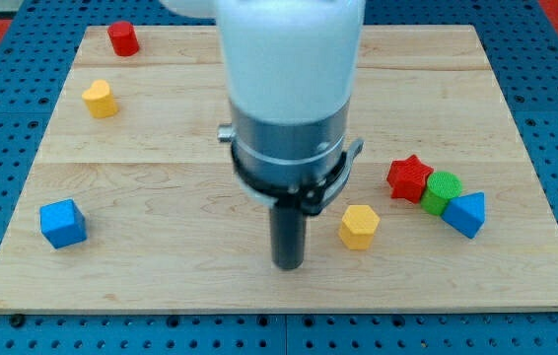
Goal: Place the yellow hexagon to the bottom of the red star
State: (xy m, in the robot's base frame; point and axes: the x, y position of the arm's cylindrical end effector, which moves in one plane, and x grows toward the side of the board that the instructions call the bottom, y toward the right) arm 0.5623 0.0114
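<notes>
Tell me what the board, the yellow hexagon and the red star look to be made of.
The board: pale wood with a matte finish, going by the visible grain and plank seams. The yellow hexagon, just right of my tip, and the red star: evenly coloured solids with a soft sheen, probably painted wood or plastic; the picture cannot settle which.

Green cylinder (pixel 445 188) taken as landmark, near the right side of the pale wooden worktop (pixel 516 108). Touching it at lower right: blue triangular block (pixel 465 213). Far to its left, near the worktop's lower-left corner: blue cube (pixel 63 223). Up and well to its left: yellow block (pixel 101 99), shape unclear. Farther up-left, by the top edge: red cylinder (pixel 122 38).
</notes>
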